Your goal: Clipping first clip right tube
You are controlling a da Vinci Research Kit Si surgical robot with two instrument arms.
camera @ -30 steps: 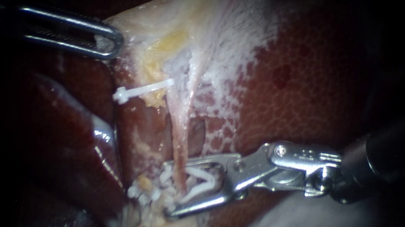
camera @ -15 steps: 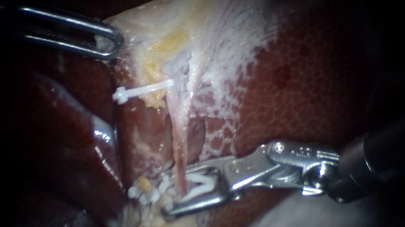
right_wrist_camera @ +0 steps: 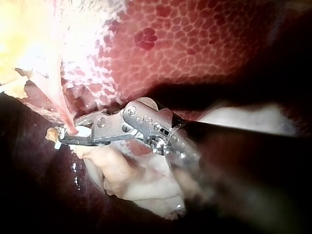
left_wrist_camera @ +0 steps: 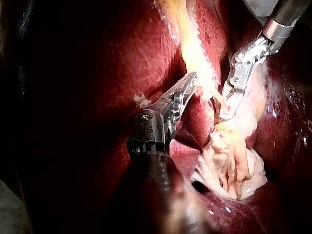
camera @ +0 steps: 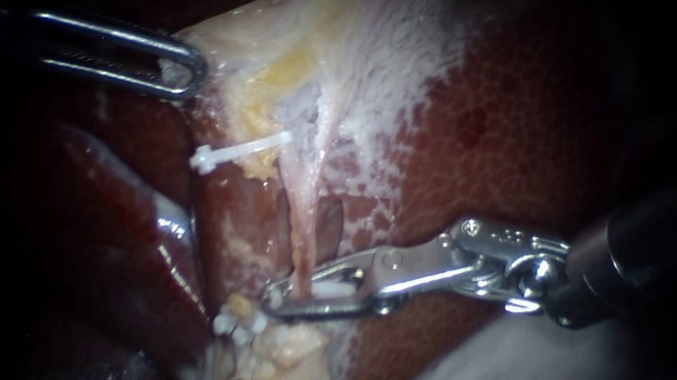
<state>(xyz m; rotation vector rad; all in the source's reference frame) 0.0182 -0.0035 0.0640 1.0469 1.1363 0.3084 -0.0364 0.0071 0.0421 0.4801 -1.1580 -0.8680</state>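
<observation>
Right instrument jaws are clamping narrow on the tube, with the clip between them. Left instrument jaws are gripping pale tissue above the tube.

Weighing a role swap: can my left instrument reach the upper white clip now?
Probably yes, though not freely: nothing lies between the left instrument and the upper white clip, but its jaws are shut on pale tissue it must first release.

The right instrument has a blurred shaft (right wrist view).
</observation>
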